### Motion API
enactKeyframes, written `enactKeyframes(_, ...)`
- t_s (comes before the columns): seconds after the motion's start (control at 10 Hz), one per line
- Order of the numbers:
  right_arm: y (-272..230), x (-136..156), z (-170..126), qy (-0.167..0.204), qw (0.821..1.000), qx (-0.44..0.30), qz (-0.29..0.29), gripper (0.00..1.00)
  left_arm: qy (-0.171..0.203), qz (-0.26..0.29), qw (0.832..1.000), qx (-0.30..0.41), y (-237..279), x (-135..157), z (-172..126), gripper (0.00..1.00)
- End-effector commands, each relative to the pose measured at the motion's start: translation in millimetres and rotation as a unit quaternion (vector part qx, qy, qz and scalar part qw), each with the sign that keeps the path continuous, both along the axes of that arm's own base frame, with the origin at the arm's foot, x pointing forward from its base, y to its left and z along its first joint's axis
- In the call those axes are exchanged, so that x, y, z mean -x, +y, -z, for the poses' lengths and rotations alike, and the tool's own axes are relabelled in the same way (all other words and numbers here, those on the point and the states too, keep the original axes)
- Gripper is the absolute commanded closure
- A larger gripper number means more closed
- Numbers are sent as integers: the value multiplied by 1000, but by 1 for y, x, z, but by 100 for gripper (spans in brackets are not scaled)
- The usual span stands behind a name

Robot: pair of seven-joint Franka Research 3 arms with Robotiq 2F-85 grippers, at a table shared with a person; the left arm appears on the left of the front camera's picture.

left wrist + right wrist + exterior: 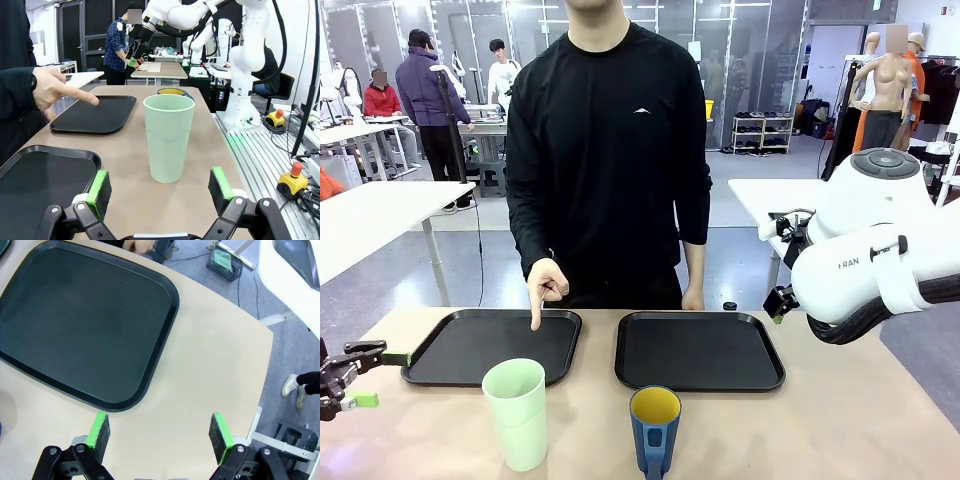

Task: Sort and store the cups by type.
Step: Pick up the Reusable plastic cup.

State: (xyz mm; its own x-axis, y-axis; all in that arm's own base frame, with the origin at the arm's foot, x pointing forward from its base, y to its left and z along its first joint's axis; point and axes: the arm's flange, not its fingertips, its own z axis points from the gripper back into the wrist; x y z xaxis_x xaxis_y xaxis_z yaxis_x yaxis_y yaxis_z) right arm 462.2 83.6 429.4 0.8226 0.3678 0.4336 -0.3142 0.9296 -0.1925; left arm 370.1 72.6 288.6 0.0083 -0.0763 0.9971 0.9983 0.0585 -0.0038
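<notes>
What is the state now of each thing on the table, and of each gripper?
Green tumbler: upright on the table, not held.
Blue mug: upright on the table, not held.
Left tray: flat on the table; a person's hand points at it.
Right tray: flat on the table.
Left gripper: open, holding nothing.
Right gripper: open, holding nothing.

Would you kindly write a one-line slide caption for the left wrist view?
Open left gripper faces the green tumbler, while a person's hand points toward the black trays.
</notes>
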Motion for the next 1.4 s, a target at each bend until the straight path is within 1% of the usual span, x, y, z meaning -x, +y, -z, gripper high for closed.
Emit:
enactKeyframes(0.0,-1,0,0,-2,1000,7,1,0,-21,-3,1000,-5,-14,-12,1,0)
enactKeyframes(0.1,-1,0,0,-2,1000,7,1,0,-39,-9,999,-10,-23,-23,-1,0)
enactKeyframes(0.2,-1,0,0,-2,1000,7,1,0,-52,2,999,-14,-28,-31,0,0)
enactKeyframes(0.5,-1,0,0,-2,1000,7,1,0,-66,22,998,-8,-52,-52,9,0)
enactKeyframes(0.7,-1,0,0,-2,1000,7,1,0,-76,33,996,-34,-75,-65,23,0)
enactKeyframes(0.8,-1,0,0,-2,1000,7,1,0,-72,44,996,-30,-80,-68,31,0)
enactKeyframes(0.9,-1,0,0,-2,1000,7,1,0,-69,63,995,-29,-86,-63,39,0)
enactKeyframes(1.1,-1,0,0,-2,1000,7,1,0,-61,54,996,-25,-104,-57,52,0)
enactKeyframes(1.2,-1,0,0,-2,1000,7,1,0,-66,42,996,-33,-110,-60,54,0)
enactKeyframes(1.3,-1,0,0,-2,1000,7,1,0,-38,67,997,-29,-102,-72,0,0)
